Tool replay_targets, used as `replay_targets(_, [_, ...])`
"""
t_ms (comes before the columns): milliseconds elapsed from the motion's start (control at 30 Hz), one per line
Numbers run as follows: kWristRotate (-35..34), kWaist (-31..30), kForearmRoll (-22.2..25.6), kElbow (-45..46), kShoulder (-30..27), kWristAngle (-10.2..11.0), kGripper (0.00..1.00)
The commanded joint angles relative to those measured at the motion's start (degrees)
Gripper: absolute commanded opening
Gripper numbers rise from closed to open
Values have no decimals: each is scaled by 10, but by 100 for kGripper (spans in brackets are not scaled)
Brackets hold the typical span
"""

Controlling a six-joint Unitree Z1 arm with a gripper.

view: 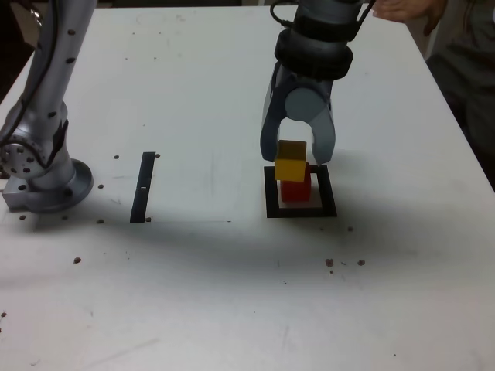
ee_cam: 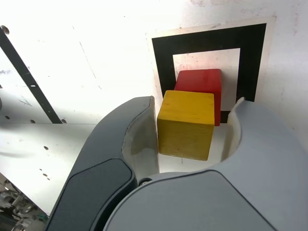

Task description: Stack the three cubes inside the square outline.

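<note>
The yellow cube [view: 291, 161] [ee_cam: 185, 124] rests on the red cube [view: 296, 189] [ee_cam: 199, 82], shifted a little off its centre. The red cube stands inside the square outline [view: 271, 202] [ee_cam: 207, 41]. My gripper [view: 296, 157] [ee_cam: 195, 103] hangs over the stack with its jaws straddling the yellow cube. In the wrist view one finger [ee_cam: 139, 130] lies against the cube's side, while a small gap separates the other finger [ee_cam: 240, 130] from it. The gripper looks open. The green cube is out of view.
A straight black strip [view: 143, 187] [ee_cam: 24, 79] lies on the white table toward the exterior view's left. The arm's base [view: 39, 182] stands at the far left. A person's hand [view: 410, 9] rests at the table's far right corner.
</note>
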Motion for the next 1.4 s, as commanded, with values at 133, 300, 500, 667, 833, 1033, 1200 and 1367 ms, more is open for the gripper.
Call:
replay_targets(133, [1, 0, -1, -2, 0, 2, 100])
replay_targets(300, [2, 0, -1, -7, -1, 3, 100])
replay_targets(500, [2, 0, -2, -10, -2, 2, 100])
replay_targets(667, [2, 0, 1, -11, -7, 7, 100])
replay_targets(833, [-4, 1, 15, -8, -31, 34, 100])
replay_targets(1033, [2, 20, 30, -7, -60, 76, 100])
replay_targets(1200, [54, 64, 32, -31, -52, 100, 100])
replay_targets(1367, [104, 119, 36, -57, -37, 109, 100])
